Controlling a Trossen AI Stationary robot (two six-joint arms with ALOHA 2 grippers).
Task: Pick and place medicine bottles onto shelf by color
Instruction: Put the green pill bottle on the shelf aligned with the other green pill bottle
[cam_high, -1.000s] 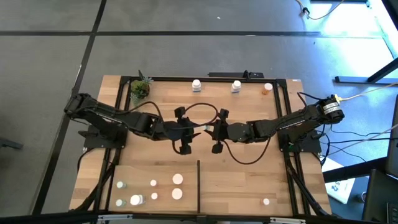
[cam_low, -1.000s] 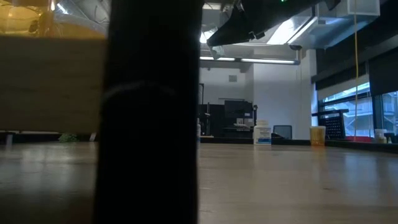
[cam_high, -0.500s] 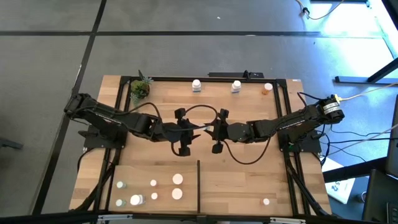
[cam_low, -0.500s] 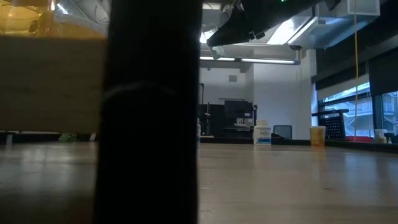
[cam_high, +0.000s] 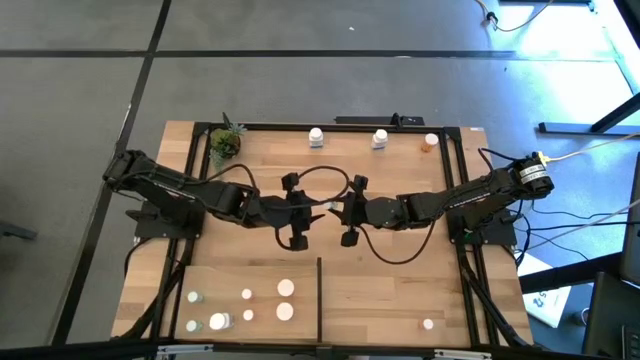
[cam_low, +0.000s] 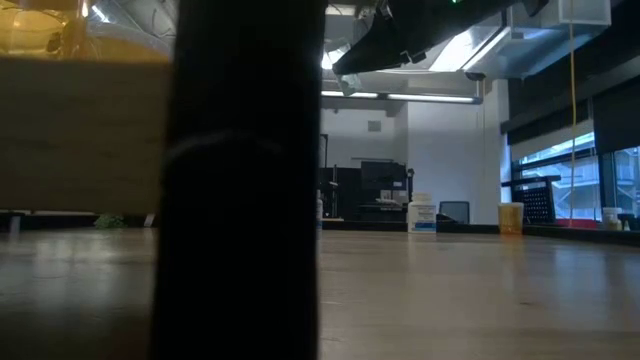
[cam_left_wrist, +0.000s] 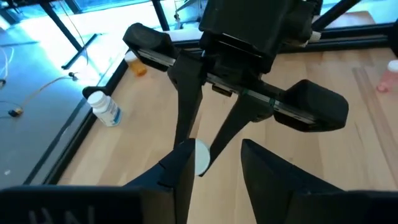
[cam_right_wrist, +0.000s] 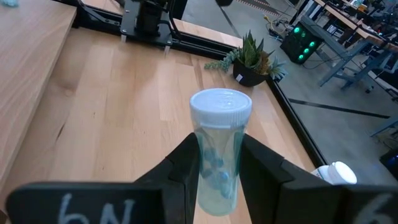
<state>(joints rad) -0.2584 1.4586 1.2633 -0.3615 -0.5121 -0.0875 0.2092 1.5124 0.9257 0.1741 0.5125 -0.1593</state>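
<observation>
Both arms met at the centre of the frame over the light-wood table top, the left gripper (cam_high: 297, 210) and right gripper (cam_high: 348, 210) facing each other with a white-capped bottle (cam_high: 332, 206) between them. The right gripper was clamped on that clear bottle (cam_right_wrist: 218, 149), its two fingers (cam_right_wrist: 184, 163) pressed against the sides; bluish contents sat in the lower part of the bottle under the white cap. The left gripper's fingers (cam_left_wrist: 180, 171) stood apart short of the cap, not closed on it. Along the top edge of the frame stood two white bottles (cam_high: 316, 137) and (cam_high: 379, 138), with an orange bottle (cam_high: 430, 143) to their right and a small potted plant (cam_high: 226, 143) at the upper left. At the lower left of the frame, left of the thin black divider strip (cam_high: 319, 298), lay a group of bottles: white caps (cam_high: 286, 288), pale green ones (cam_high: 194, 297) and one tipped on its side (cam_high: 219, 321). A single small bottle (cam_high: 428, 324) stood alone at the lower right
</observation>
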